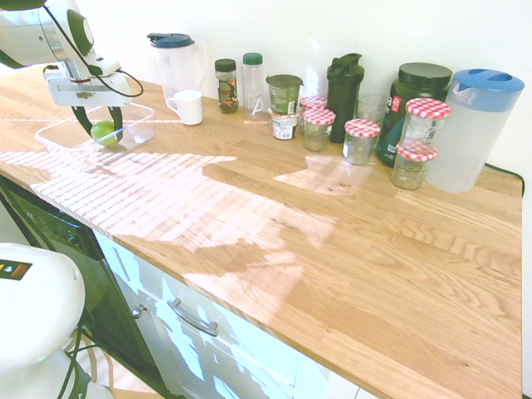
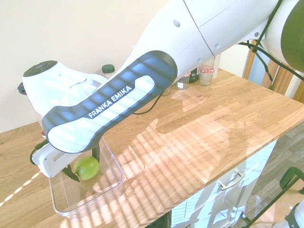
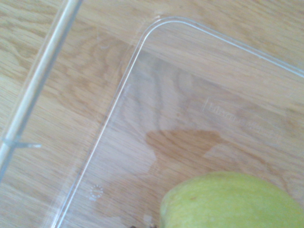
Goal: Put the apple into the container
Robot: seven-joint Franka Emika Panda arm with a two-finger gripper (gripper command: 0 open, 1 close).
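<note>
The apple (image 1: pixel 103 130) sits between the tool's (image 1: pixel 99 125) dark fingers inside the container (image 1: pixel 51 141); whether they grip it or have let go, I cannot tell. The arm hides the container's far side in the second exterior view. The wrist view shows only the apple's top and a container corner.

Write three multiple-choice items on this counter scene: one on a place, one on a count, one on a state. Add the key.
1. The apple is:
A. beside the mug
B. inside the container
C. at the counter's near edge

2. Blue-lidded pitchers on the counter:
A. one
B. two
C. four

3. The white mug stands:
A. upright
B. tipped over
C. upside down

Key: B, the apple shows within the clear walls; B, one pitcher behind the mug and another pitcher at the row's far end; A, its mouth faces up.
</note>
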